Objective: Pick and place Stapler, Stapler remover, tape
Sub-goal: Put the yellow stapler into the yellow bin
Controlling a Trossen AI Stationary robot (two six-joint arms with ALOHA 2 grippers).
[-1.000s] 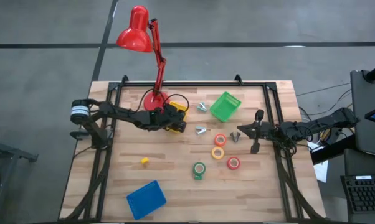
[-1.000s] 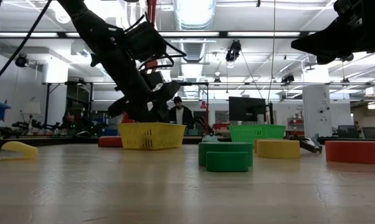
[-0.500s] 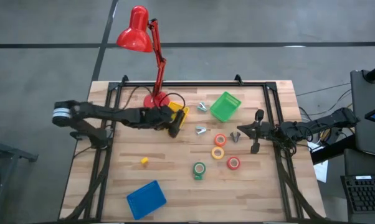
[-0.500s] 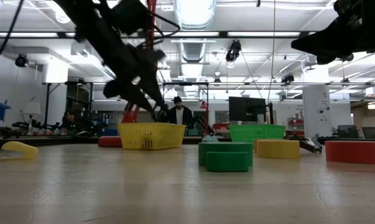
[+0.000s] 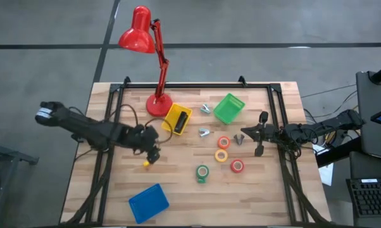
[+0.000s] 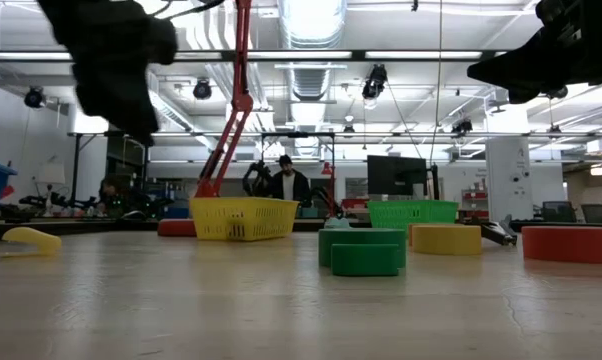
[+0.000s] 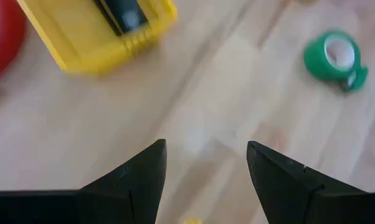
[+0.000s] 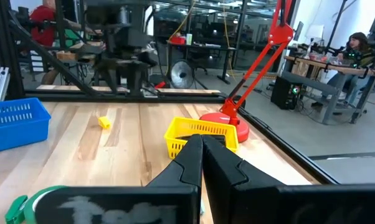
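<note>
left hand (image 7: 203,165) part open, empty

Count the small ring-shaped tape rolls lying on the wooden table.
4: the orange tape roll and yellow tape roll sit mid-table, the red tape roll toward the right arm, the green tape roll nearest the front. None seems hidden.

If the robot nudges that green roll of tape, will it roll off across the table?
Probably not: the green tape lies flat on its side on the table, so a push would likely slide it. Its loose tab may drag a little. Being a small hollow ring, it is probably light.
</note>
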